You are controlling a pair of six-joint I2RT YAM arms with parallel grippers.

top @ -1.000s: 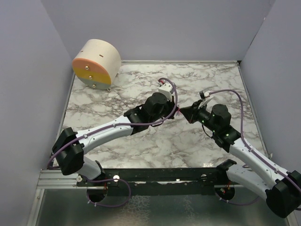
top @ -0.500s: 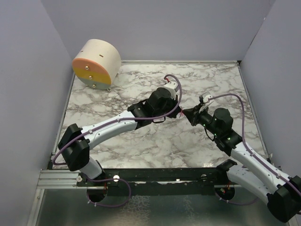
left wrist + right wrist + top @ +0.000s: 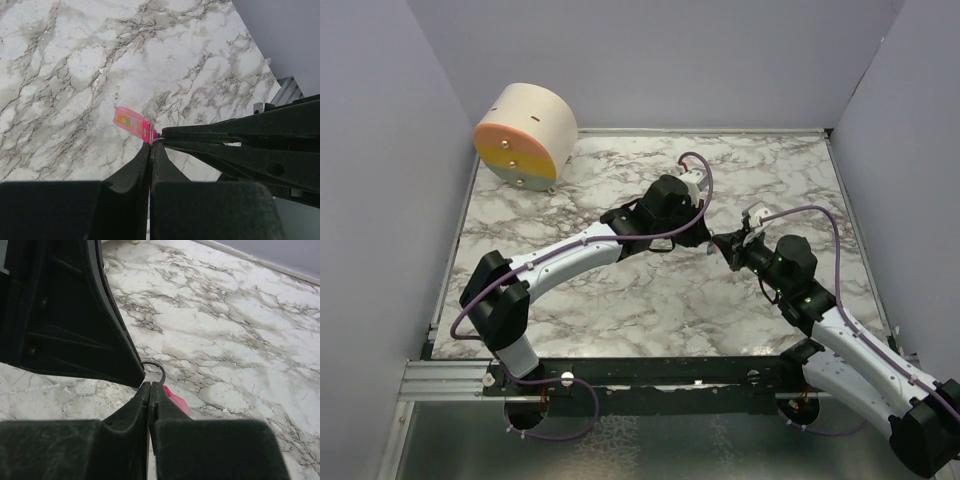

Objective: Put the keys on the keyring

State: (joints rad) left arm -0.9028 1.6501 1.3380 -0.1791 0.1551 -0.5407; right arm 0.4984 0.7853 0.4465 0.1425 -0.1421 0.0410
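Note:
Over the middle of the marble table my two grippers meet tip to tip. The left gripper (image 3: 706, 240) (image 3: 151, 146) is shut on the pink key (image 3: 131, 121), which sticks out past its tips. A pink line shows between its jaws. The right gripper (image 3: 720, 244) (image 3: 150, 386) is shut on the keyring (image 3: 158, 368), whose thin metal loop arcs out from its tips. In the right wrist view the key (image 3: 179, 401) shows behind the right finger. A speck of the blue tag (image 3: 158, 134) shows where the tips touch; the rest is hidden.
A beige drum with an orange and yellow face (image 3: 525, 135) stands at the back left corner. Grey walls close the table on three sides. A metal rail (image 3: 650, 372) with the arm bases runs along the near edge.
The left wrist has turned and dipped slightly, and the right arm has shifted with it. The meeting point has drifted slightly right. Both grippers have stayed shut.

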